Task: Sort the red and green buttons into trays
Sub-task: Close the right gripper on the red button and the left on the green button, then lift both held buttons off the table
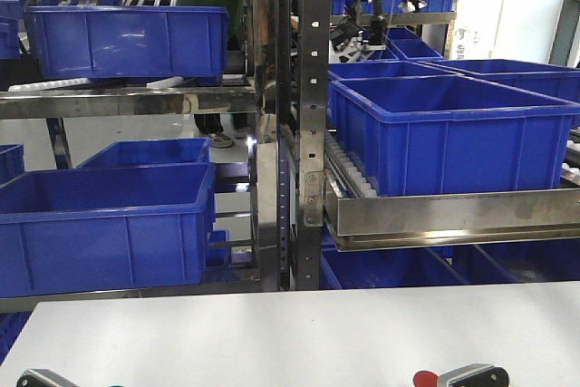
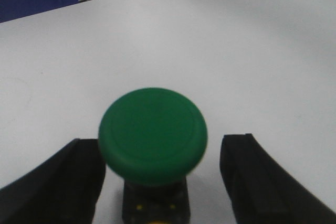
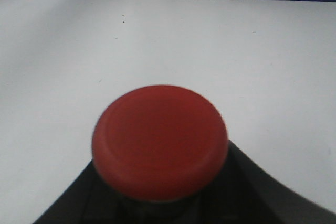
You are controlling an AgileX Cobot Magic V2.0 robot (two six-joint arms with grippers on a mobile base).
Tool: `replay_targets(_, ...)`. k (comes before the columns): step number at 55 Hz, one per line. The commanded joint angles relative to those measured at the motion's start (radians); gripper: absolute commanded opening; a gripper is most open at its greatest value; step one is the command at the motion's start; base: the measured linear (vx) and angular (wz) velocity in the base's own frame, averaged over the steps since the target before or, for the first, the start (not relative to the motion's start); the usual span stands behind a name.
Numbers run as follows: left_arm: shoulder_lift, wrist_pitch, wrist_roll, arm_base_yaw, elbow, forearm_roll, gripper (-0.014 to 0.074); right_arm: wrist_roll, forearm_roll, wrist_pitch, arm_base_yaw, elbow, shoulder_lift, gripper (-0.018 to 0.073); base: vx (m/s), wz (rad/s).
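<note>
Front view: blue crates (image 1: 444, 129) sit on metal racks (image 1: 272, 133) behind the white table (image 1: 290, 333), and the red button (image 1: 424, 378) peeks over the table's near edge. Left wrist: the left gripper (image 2: 160, 140) is spread wide, its fingers (image 2: 58, 182) flanking the upright green button (image 2: 152, 136) on the table without touching it. Right wrist: the right gripper (image 3: 160, 205) is clamped on the red button beneath its cap.

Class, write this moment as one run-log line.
left tool: open, straddling green button | right tool: flanking red button, grip hidden under cap | trays: on racks behind table
</note>
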Motion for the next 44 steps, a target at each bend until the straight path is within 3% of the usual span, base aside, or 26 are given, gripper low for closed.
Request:
replay_targets(1,-0.026,-0.090,-0.014,-0.004,-0.032,-0.026,0.0488,-0.002,0.000,-0.187,-0.006,-0.014,-0.043,-0.0008,0.00,0.00)
replay_targets(6,-0.027,-0.091,-0.018,-0.004,-0.032,-0.025,0.0337,-0.002,0.000,-0.187,-0.006,-0.014,-0.043,-0.0008,0.00,0.00)
replay_targets(11,-0.027,-0.085,-0.020,-0.004,-0.032,-0.023,0.0092,-0.002,0.002,-0.187,-0.006,-0.014,-0.043,-0.0008,0.00,0.00)
replay_targets(14,-0.030,-0.086,-0.025,-0.004,-0.032,-0.023,-0.0011,-0.002,0.002,-0.187,-0.006,-0.014,-0.043,-0.0008,0.00,0.00)
replay_targets(24,-0.090,-0.080,-0.035,-0.004,-0.031,-0.023,-0.0006,-0.002,-0.005,-0.186,-0.007,-0.014,-0.064,-0.0008,0.00,0.00)
replay_targets(31,-0.229,-0.028,-0.040,-0.004,-0.031,-0.023,-0.0004,-0.002,-0.052,-0.128,-0.007,-0.014,-0.144,-0.0008,0.00,0.00)
replay_targets(36,-0.357,0.091,-0.091,-0.004,-0.031,-0.023,-0.0003,0.027,-0.112,-0.035,-0.007,-0.014,-0.241,-0.0008,0.00,0.00)
replay_targets(44,-0.580,0.342,-0.174,-0.004,-0.031,-0.020,-0.0003,0.182,-0.223,0.180,-0.007,-0.014,-0.447,-0.0008,0.00,0.00)
